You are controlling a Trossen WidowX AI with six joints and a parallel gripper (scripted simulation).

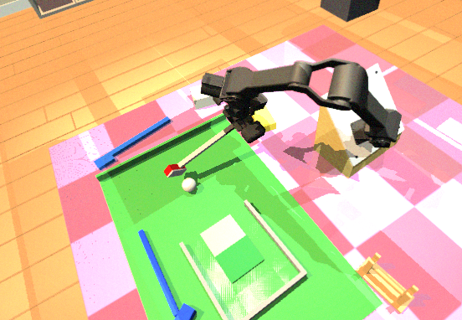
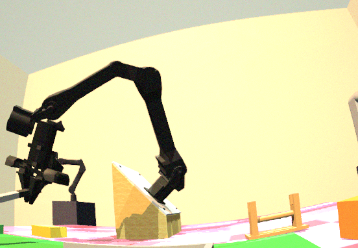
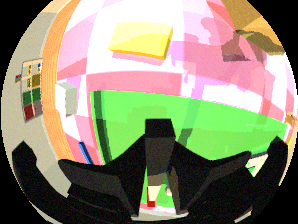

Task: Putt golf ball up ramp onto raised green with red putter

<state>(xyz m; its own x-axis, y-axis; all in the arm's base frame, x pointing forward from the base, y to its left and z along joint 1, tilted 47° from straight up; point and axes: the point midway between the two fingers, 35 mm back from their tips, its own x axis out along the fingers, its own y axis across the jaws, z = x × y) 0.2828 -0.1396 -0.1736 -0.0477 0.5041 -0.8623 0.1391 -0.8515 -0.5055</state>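
Observation:
My gripper point(image 1: 233, 128) point(image 2: 27, 193) is shut on the grip end of the red putter, above the far edge of the green mat. The putter's pale shaft point(image 1: 205, 148) point(image 2: 12, 196) slants down to its red head point(image 1: 171, 170) point(image 3: 151, 197), which appears just above the mat. The white golf ball point(image 1: 189, 185) point(image 3: 168, 190) lies on the mat point(image 1: 167, 212), close to the head and apart from it in the top view. The pale ramp panel point(image 1: 223, 234) adjoins a darker green square point(image 1: 239, 259), with pale rails point(image 1: 276, 239) around them. In the wrist view, the fingers partly hide the putter.
A blue putter point(image 1: 156, 266) lies on the mat, another blue one point(image 1: 138, 137) beyond its dark border. A yellow block point(image 1: 265, 120) point(image 2: 48, 231) point(image 3: 141, 39), a white block point(image 1: 202, 100) and a wooden rack point(image 1: 387, 283) point(image 2: 275, 218) stand nearby. The arm's wedge base point(image 1: 332, 145) point(image 2: 139, 213) is beyond.

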